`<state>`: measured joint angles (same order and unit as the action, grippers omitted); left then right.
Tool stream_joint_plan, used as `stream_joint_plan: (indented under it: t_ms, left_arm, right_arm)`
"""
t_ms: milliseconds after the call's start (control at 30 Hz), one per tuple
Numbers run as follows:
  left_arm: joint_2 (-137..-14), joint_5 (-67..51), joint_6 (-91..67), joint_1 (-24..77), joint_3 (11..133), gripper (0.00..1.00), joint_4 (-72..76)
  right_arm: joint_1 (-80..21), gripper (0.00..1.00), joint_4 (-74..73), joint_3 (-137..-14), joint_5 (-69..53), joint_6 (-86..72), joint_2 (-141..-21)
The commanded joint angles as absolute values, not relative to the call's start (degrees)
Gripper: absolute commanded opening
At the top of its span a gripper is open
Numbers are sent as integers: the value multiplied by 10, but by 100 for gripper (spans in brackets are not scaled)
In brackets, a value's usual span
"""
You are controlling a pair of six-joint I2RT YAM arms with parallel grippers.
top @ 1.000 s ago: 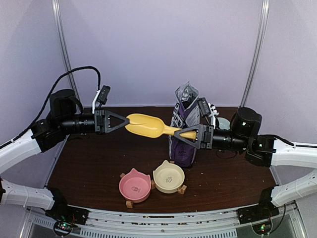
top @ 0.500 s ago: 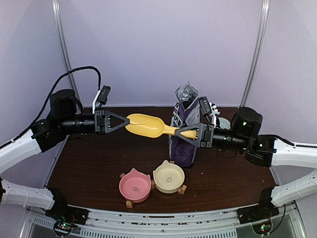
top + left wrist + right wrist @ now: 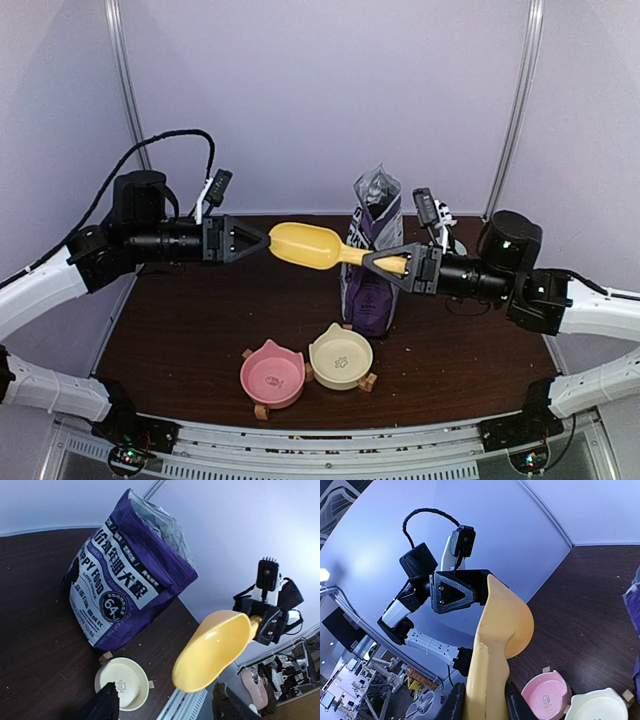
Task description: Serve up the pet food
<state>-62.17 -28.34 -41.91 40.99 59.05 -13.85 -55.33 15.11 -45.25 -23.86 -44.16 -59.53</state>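
One purple pet-food bag (image 3: pixel 372 285), open-topped, upright on the dark table (image 3: pixel 180 330). One yellow scoop (image 3: pixel 305 246). Two cat-eared bowls just in front of the bag: one pink bowl (image 3: pixel 271 374), one cream bowl (image 3: pixel 340 357).

On the bag: "PPY FOOD", a circled "64", Chinese characters. Paw print in the cream bowl, fish in the pink bowl.

Right gripper (image 3: pixel 375 262) clamped narrow on the scoop's handle, in front of the bag's upper part. Left gripper (image 3: pixel 262 243) left of the bag, spread wide, just beside the scoop's mouth.

Kibble hidden in every view, possibly inside the bag.
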Motion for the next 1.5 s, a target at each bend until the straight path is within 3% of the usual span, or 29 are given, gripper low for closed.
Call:
stream_joint_plan:
  t_ms: [0,433,800,900,1200,1467]
  left_arm:
    - [-672,-213,-373,416,679,69,-182]
    - [-1013,-133,-347,464,1083,75,-308]
    - [-1216,-126,-365,464,1310,83,-377]
    - [-1231,-132,-364,464,1318,71,-380]
    - [-1211,-99,-342,461,1311,0,-395]
    - [-1125,-27,-284,401,1284,0,-414]
  right_arm:
    - [-524,14,64,-511,-173,-378,-540]
    - [-446,12,-202,-664,57,-246,-483]
    - [-446,13,-262,-656,91,-225,-447]
    - [-446,13,-266,-646,96,-226,-435]
    - [-447,13,-275,-629,102,-232,-420]
    - [-447,13,-274,-621,101,-243,-412]
